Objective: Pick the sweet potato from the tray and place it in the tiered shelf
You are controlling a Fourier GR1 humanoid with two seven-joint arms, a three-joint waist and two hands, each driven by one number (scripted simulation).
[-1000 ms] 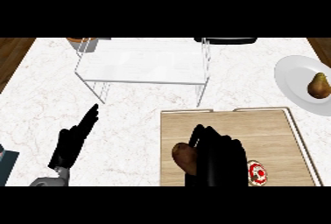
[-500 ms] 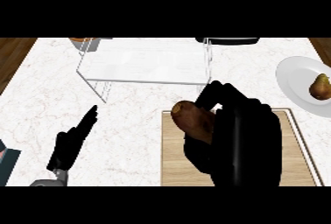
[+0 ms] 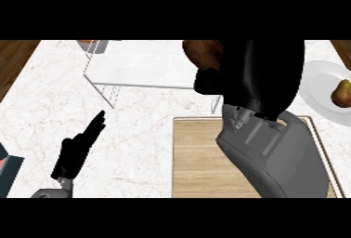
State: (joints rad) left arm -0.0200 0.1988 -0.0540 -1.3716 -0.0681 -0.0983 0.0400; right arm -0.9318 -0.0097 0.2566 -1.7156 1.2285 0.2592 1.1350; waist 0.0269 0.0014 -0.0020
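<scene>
White marble counter (image 3: 137, 121), wooden tray (image 3: 198, 158)

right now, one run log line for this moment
right hand holding sweet potato | over shelf | left hand resting open

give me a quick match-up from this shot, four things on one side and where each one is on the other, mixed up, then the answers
Things:
1. sweet potato
2. pear
3. left hand
4. tray

Places:
A. on the white plate at the right edge
B. flat on the counter, under the right forearm
C. held in the right hand, up by the tiered shelf
D. open over the marble at lower left, holding nothing

Pairs: 1-C, 2-A, 3-D, 4-B
</scene>
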